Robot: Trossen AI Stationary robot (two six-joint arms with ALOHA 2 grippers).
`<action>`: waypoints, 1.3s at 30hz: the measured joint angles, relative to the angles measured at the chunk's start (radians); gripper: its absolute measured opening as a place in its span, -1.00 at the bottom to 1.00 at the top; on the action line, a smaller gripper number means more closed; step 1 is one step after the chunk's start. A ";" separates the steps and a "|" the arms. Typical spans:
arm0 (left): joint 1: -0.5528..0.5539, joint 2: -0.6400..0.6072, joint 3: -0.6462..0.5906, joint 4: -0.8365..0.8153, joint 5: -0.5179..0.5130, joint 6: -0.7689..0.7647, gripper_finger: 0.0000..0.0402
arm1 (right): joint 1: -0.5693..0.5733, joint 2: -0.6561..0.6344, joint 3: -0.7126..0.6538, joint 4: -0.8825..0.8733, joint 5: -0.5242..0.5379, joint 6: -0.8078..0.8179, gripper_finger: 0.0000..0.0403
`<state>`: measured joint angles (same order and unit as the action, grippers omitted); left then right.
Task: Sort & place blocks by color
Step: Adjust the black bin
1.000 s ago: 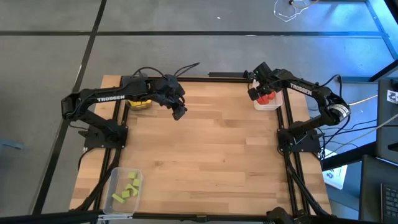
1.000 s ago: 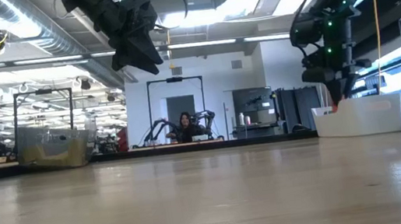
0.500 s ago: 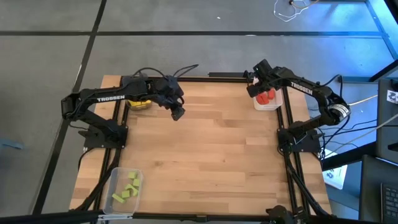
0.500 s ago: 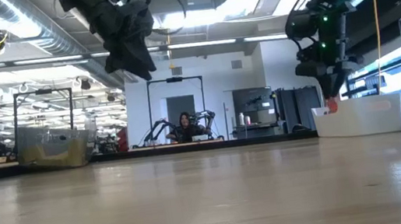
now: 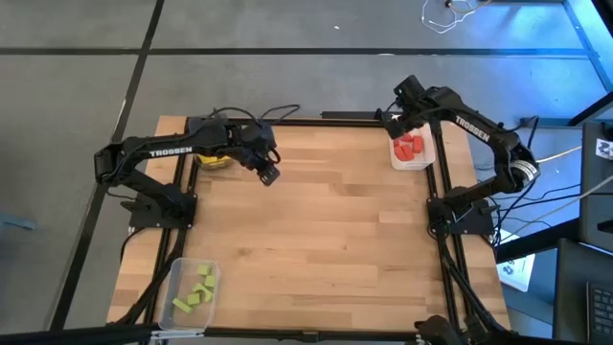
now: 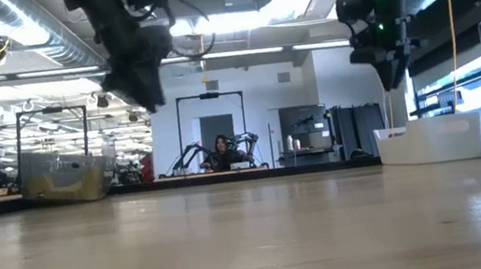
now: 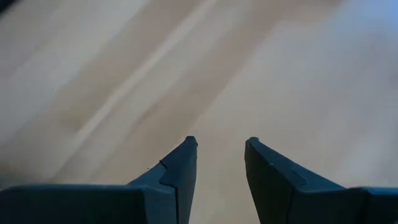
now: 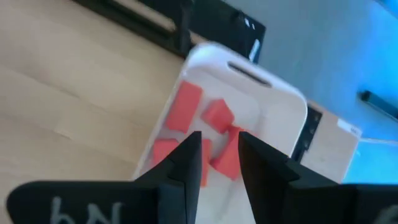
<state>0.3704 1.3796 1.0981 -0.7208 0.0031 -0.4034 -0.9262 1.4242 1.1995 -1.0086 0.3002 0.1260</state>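
Several red blocks (image 8: 186, 99) lie in the white tray (image 8: 273, 93) at the table's far right corner (image 5: 414, 151). My right gripper (image 8: 219, 146) hangs open above that tray's far left side (image 5: 395, 120), with nothing between its fingers. Yellow blocks (image 5: 215, 160) lie in a tray at the far left, partly hidden by my left arm. Light green blocks (image 5: 194, 287) lie in a clear tray at the near left corner. My left gripper (image 7: 221, 146) hangs open over bare wood (image 5: 268, 174), right of the yellow blocks.
The wooden table top (image 5: 326, 240) lies bare between the trays. A black frame (image 5: 441, 240) runs along the table's edges. In the low view the white tray (image 6: 430, 139) stands at the right and the tray with the yellow blocks (image 6: 63, 183) at the left.
My right gripper has risen straight up out of the white tray. The red block seen at its fingertips earlier is no longer there. My left gripper has turned at the wrist and shifted slightly toward the table's left edge, staying high above the wood.
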 joint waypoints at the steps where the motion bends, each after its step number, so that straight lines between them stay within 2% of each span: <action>1: 0.000 0.000 0.000 -0.025 -0.040 -0.026 -0.38 | 0.004 0.000 0.019 -0.003 -0.008 0.000 -0.48; 8: 0.022 0.000 0.000 -0.222 -0.352 -0.235 -0.38 | 0.048 0.000 0.117 0.026 -0.129 -0.048 -0.48; 16: 0.118 0.000 -0.003 -0.335 -0.507 -0.392 -0.38 | 0.118 0.000 0.120 0.119 -0.344 -0.086 -0.48; 20: 0.181 0.001 -0.047 -0.324 -0.505 -0.428 -0.38 | 0.153 0.000 0.119 0.151 -0.438 -0.137 -0.48; 27: 0.259 0.001 -0.162 -0.241 -0.393 -0.427 -0.38 | 0.186 0.000 0.118 0.217 -0.617 -0.187 -0.48; 34: 0.274 0.000 -0.261 -0.060 -0.389 -0.367 -0.38 | 0.207 0.000 0.118 0.281 -0.636 -0.187 -0.48; 39: 0.274 0.000 -0.289 0.000 -0.389 -0.369 -0.38 | 0.206 0.000 0.118 0.288 -0.635 -0.187 -0.48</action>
<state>0.6441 1.3796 0.8088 -0.7209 -0.3859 -0.7720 -0.7205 1.4239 1.3174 -0.7204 -0.3351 -0.0612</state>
